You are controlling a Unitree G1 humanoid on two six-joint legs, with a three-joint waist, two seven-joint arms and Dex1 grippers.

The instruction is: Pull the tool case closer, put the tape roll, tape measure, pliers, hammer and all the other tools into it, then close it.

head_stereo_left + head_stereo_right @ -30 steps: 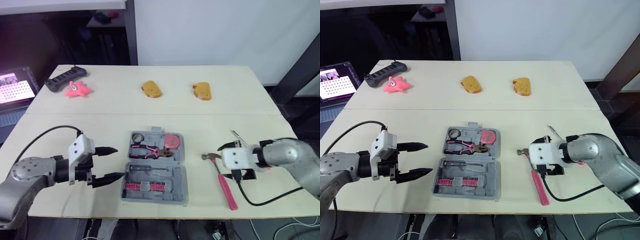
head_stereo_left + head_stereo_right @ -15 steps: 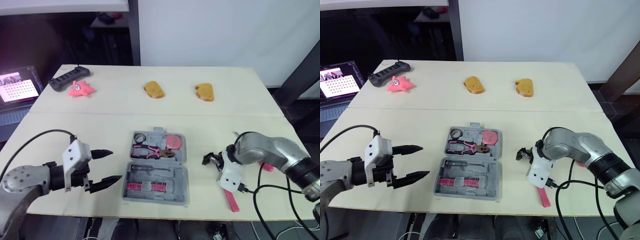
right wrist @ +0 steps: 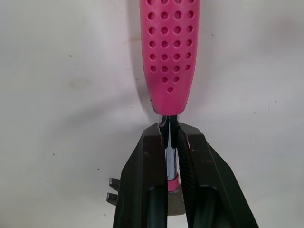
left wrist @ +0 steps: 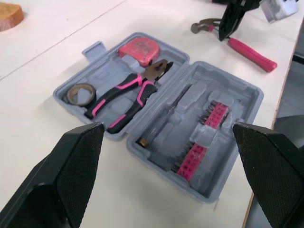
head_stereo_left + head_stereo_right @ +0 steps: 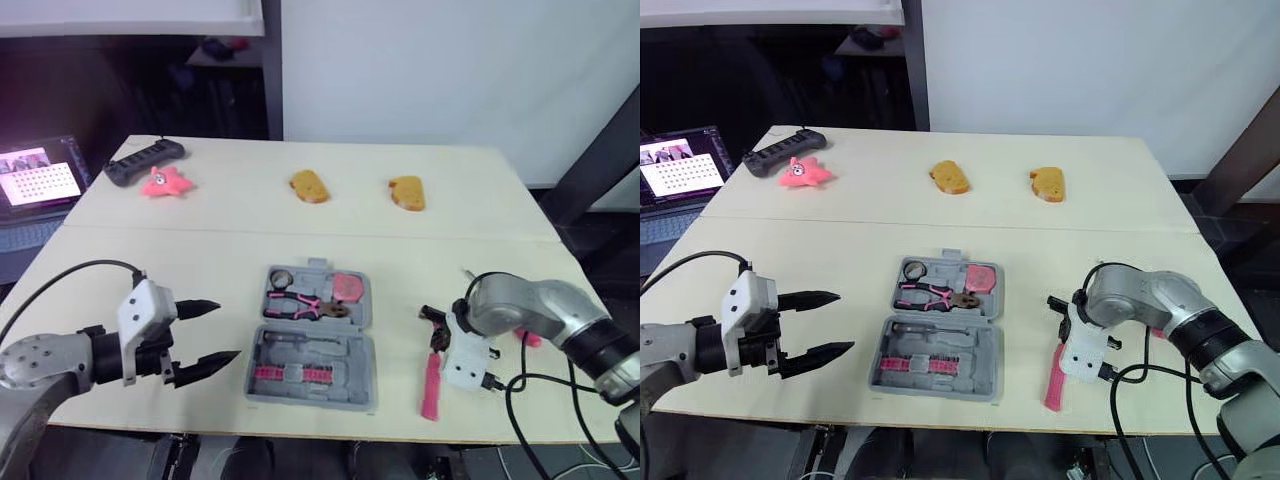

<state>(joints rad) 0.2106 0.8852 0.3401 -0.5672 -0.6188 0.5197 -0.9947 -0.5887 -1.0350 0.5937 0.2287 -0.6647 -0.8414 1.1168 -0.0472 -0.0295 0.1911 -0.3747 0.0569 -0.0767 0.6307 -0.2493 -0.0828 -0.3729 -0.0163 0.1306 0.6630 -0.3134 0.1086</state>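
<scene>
The grey tool case (image 5: 315, 335) lies open at the table's front centre. Its far half holds the tape roll (image 5: 279, 277), pink-handled pliers (image 5: 300, 301) and pink tape measure (image 5: 348, 286); the near half holds pink bit strips. Right of the case lies the hammer (image 5: 431, 378), its pink handle pointing at the front edge. My right gripper (image 3: 169, 142) is shut on the hammer's metal shaft, between the head and the pink grip (image 3: 169, 52). My left gripper (image 5: 212, 332) hangs open just left of the case, holding nothing.
Two bread-like pieces (image 5: 308, 185) (image 5: 406, 192), a pink star toy (image 5: 165, 182) and a black controller (image 5: 143, 160) sit at the far side. A laptop (image 5: 38, 180) stands off the left edge. A pink item (image 5: 530, 340) peeks from behind my right forearm.
My right gripper has shut on the hammer's shaft, and the pink handle has swung from front-right round toward the case. The left gripper has drawn back slightly from the case.
</scene>
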